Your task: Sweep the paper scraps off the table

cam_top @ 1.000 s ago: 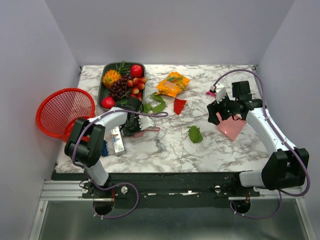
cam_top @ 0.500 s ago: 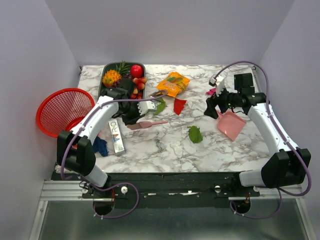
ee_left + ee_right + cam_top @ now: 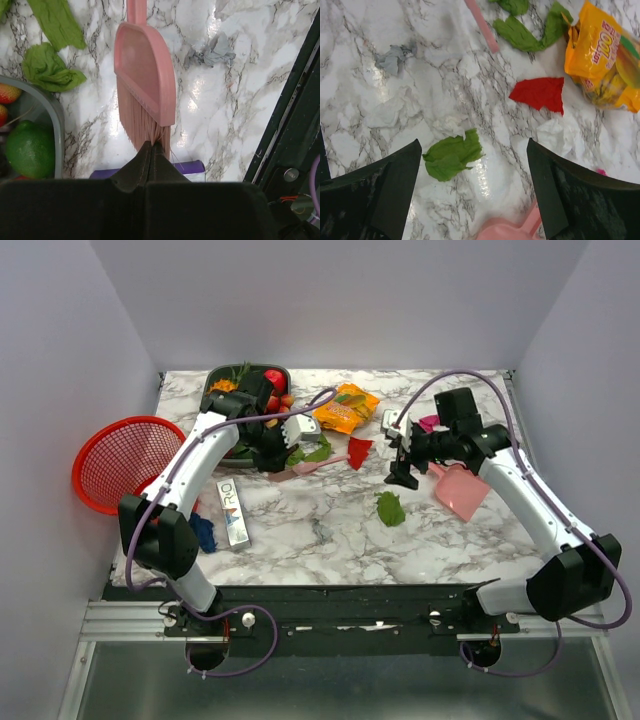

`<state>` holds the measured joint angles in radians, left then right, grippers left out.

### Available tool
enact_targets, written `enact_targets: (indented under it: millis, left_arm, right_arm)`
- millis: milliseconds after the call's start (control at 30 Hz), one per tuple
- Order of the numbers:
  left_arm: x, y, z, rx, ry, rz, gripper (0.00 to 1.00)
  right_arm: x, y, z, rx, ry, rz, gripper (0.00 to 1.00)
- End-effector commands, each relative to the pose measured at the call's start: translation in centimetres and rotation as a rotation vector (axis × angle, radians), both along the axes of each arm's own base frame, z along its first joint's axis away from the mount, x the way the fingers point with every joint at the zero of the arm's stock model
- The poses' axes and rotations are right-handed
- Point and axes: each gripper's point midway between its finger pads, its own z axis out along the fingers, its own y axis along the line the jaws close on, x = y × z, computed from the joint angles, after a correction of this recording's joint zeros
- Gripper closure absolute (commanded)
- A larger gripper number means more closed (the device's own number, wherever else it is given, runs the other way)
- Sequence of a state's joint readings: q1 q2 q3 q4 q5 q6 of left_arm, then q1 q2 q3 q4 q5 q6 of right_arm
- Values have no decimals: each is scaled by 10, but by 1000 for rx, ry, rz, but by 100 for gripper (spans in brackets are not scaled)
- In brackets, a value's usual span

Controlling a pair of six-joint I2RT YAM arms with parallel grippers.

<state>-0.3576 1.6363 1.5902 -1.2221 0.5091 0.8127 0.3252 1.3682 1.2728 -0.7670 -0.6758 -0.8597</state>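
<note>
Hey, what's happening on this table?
Two robot arms are tidying paper scraps off the marble table. The left gripper is shut on the bristle end of a pink brush, near green scraps beside the fruit tray. The right gripper hangs open over a green scrap, the pink dustpan lying on the table beside it. The dustpan looks empty.

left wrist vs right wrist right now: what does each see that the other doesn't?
Left wrist only: the brush head and bristles, the fruit tray with a green fruit, a purple box edge.
Right wrist only: red scrap, middle green scrap, snack bag, dustpan edge.
Both: the brush handle, grey scrap, green scraps beside the handle, marble table.
</note>
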Motion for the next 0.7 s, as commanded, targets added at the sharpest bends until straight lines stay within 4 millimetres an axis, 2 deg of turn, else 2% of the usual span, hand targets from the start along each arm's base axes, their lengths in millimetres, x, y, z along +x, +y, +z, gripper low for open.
enact_targets:
  millis: [0,267,367,567,667]
  left_arm:
    - [-1,-19,17,-77,5,-26,100]
    - [0,-43,37,-148,-29,-53,100]
    - [1,-46,44,-156,-44,-57,100]
    - [0,-49,60,-187,-84,-59,100]
    - [0,-48,64,-198,-111,-63,100]
  right_arm:
    - [2,31,20,25,-145,162,5]
    - [25,72,31,46,-276,265,4]
    - [31,84,37,53,-293,298,4]
    - [23,97,18,24,-252,379,4]
    - [17,100,9,19,-233,396,8]
